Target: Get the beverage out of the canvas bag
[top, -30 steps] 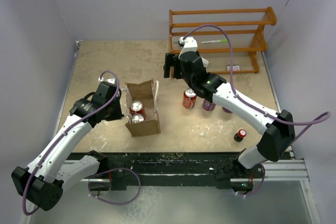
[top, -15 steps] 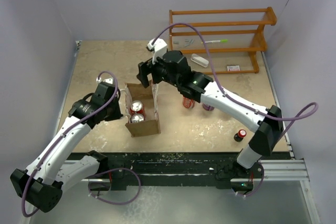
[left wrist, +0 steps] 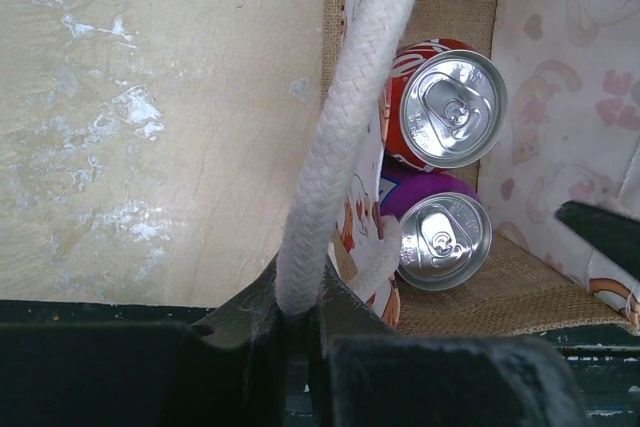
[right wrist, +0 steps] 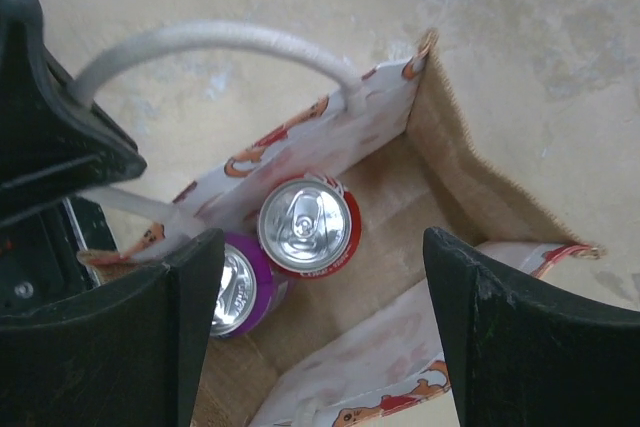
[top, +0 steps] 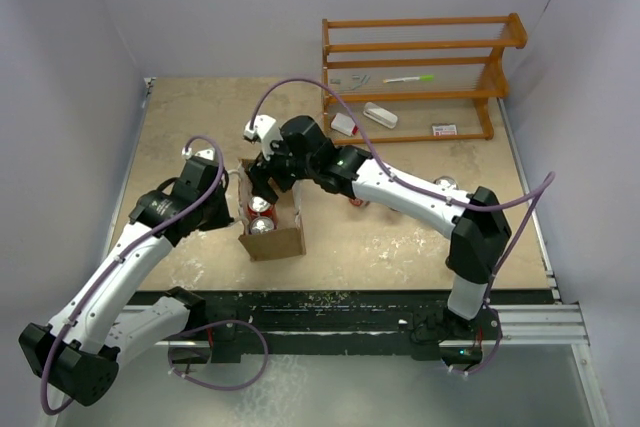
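Note:
The canvas bag [top: 276,243] stands open on the table, left of centre. Two beverage cans stand inside it, a red one [right wrist: 305,227] and a purple one [right wrist: 236,289] beside it. The left wrist view shows the red can [left wrist: 446,107] and the purple can [left wrist: 441,238] from above. My left gripper [left wrist: 300,299] is shut on the bag's white rope handle [left wrist: 352,122] at the bag's left side. My right gripper [right wrist: 316,243] hangs open above the bag's mouth, with the red can showing below between its fingers. It touches nothing.
A wooden rack [top: 420,77] stands at the back right with small items on its shelves. Two white objects [top: 343,124] lie inside its frame. Loose cans [top: 444,184] stand on the table behind the right arm, partly hidden.
The right arm swung left from near the rack to above the bag, and its jaws narrowed. The left gripper kept hold of the handle and stayed put.

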You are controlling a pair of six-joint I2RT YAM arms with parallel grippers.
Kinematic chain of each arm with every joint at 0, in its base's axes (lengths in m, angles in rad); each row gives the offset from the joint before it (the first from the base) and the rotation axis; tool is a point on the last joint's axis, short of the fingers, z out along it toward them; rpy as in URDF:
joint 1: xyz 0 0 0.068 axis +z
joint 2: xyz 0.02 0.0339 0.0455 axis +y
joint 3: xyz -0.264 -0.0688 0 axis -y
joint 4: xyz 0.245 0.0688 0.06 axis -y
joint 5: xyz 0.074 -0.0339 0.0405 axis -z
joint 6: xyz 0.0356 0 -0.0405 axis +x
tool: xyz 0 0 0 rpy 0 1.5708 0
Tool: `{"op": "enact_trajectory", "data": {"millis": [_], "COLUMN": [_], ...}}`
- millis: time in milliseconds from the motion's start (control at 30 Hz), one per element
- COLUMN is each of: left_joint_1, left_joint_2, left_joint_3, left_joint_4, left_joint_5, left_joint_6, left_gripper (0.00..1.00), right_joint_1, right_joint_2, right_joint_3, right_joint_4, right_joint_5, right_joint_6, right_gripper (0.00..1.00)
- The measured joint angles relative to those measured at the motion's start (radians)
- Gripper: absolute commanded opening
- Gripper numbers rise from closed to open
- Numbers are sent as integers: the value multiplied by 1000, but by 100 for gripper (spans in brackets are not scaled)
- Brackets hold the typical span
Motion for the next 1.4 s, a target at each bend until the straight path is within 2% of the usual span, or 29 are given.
{"op": "enact_trajectory", "data": {"millis": [233,467,733,1067,1233,1400], "left_joint_1": [0,-1,-4,-5,-5,-5], "left_joint_2": [7,15,26,10,4,4], "left_joint_3": [0,0,0,0,0,0], "left_joint_4": [-6,-7,-7,-13,-14,-14], "left_joint_5": [0,0,-2,-19,-27,-27], "left_joint_6": [0,0,0,-18,-18,-22], "left_gripper": [0,0,0,0,0,0], "right_joint_1": [48,82,90,90,88,87], "right_joint_2": [60,151,156,140,47,48], "right_joint_3": [-2,18,27,24,-52,-23], "right_joint_4": [-83,-98,-100,-126,-90,-60], "right_joint_5": [52,109,182,185,191,220], "right_joint_6": [-66,-28,45,126,166,187], "right_gripper": [88,88,87,87,83,78]}}
